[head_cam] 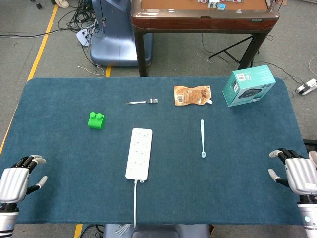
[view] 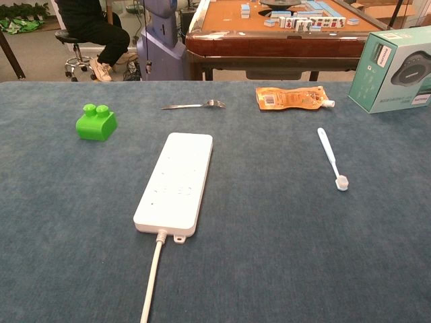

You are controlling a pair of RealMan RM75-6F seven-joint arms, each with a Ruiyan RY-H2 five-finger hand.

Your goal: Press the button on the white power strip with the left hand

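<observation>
While the left robot hand (head_cam: 17, 181) rests empty, fingers loosely apart, at the counter's (head_cam: 59, 104) near-left edge, the white power strip (head_cam: 139, 153) lies mid-counter, up and to its right, long axis running front-to-back, cord toward the robot.

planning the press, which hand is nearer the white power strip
Left. The left hand sits at the table's near-left edge, well left of the white power strip; the right hand is farther, at the near-right edge.

The table (head_cam: 59, 198) wears matt, napped blue cloth. The white power strip (head_cam: 139, 153) looks like smooth, satin plastic; the green block (head_cam: 96, 120) glossy plastic. At twelve o'clock of the strip, the fork (head_cam: 142, 102) gleams metal; the orange pouch (head_cam: 191, 95) is shiny foil.
</observation>
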